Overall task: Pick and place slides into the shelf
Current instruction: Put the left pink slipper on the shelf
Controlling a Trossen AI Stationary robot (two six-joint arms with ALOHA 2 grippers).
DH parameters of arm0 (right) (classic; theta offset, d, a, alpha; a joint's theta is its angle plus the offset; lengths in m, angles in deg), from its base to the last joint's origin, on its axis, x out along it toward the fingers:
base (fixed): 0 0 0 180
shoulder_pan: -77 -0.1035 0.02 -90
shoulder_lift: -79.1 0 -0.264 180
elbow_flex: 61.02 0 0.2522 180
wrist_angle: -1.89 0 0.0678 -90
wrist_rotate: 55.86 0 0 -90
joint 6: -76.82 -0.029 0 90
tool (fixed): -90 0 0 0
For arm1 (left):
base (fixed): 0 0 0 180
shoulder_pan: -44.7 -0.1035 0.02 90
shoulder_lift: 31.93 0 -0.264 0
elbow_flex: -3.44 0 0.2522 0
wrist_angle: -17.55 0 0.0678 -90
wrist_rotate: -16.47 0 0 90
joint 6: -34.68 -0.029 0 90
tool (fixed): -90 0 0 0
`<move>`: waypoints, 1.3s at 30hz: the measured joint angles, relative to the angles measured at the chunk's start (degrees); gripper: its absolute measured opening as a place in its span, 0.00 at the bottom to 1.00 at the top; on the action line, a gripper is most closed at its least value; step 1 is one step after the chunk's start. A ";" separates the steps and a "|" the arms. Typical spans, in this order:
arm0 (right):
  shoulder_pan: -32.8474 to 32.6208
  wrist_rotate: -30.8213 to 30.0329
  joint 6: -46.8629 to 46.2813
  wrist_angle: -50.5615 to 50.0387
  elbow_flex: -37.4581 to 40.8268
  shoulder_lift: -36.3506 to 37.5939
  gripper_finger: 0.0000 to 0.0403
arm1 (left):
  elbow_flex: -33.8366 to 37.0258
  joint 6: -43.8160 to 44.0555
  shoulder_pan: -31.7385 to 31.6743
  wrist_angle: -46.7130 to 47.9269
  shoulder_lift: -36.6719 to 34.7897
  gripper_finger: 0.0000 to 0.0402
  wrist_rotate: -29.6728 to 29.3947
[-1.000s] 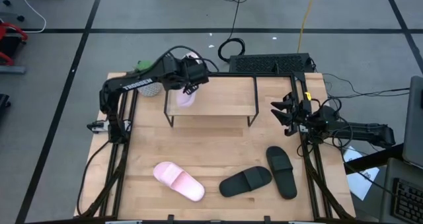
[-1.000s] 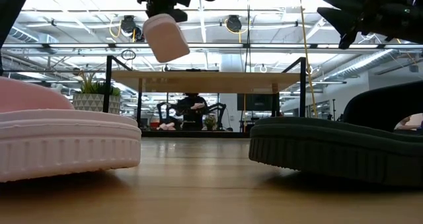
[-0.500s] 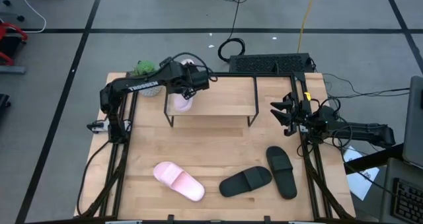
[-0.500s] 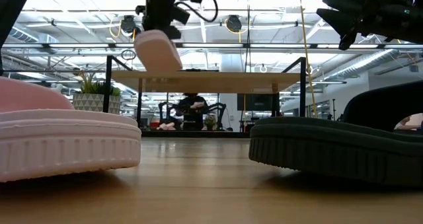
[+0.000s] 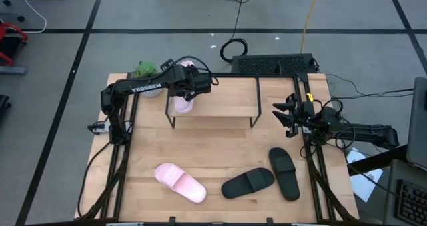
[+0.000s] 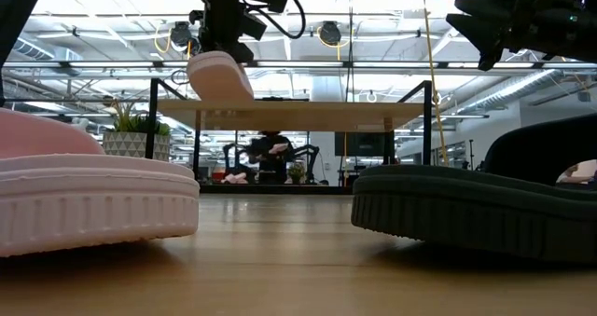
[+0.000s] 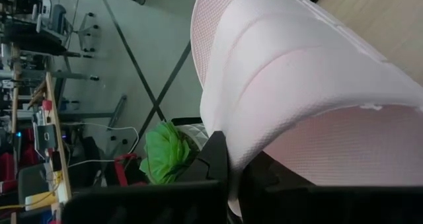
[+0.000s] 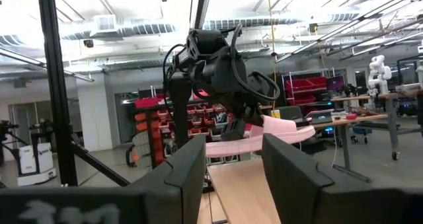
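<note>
My left gripper (image 5: 189, 85) is shut on a pale pink slide (image 5: 181, 104) over the left end of the shelf (image 5: 220, 101). In the low view this slide (image 6: 219, 74) lies nearly level just above the shelf's wooden top (image 6: 298, 114); I cannot tell whether they touch. The second pink slide (image 5: 180, 183) lies sole down near the table's near edge, with two black slides (image 5: 248, 183) (image 5: 284, 173) to its right. My right gripper (image 5: 285, 113) is open and waits at the table's right edge, beside the shelf. My left gripper pinches the pink slide's side edge by the strap (image 7: 232, 163) between its two fingers (image 7: 213, 159). The fingers come from above, slanting down from the table's left. The slide is held nearly level, its sole toward the shelf top. How far back it reaches is hidden by the slide.
A potted green plant (image 5: 145, 71) stands at the table's far left corner, close behind the left arm. A black case (image 5: 273, 64) lies along the far edge behind the shelf. The table's middle (image 5: 213, 149) is bare wood.
My left gripper has come down toward the shelf's left end and tipped. The pink slide, which hung steeply tilted well above the shelf, has levelled out and dropped to just over the wooden top. The gripper has stayed shut on it.
</note>
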 joint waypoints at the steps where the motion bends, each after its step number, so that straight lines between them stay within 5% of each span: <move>1: 0.00 0.02 0.00 0.00 0.00 0.00 0.35 | 0.00 0.00 0.00 0.00 0.00 0.00 0.02; 25: 0.00 0.24 0.00 -0.11 0.01 0.00 0.35 | 0.02 -3.00 0.07 -0.02 6.62 0.00 -0.68; 39: 0.00 0.26 0.00 -0.28 0.02 0.00 0.35 | 0.02 -1.49 0.02 0.02 4.57 0.00 2.23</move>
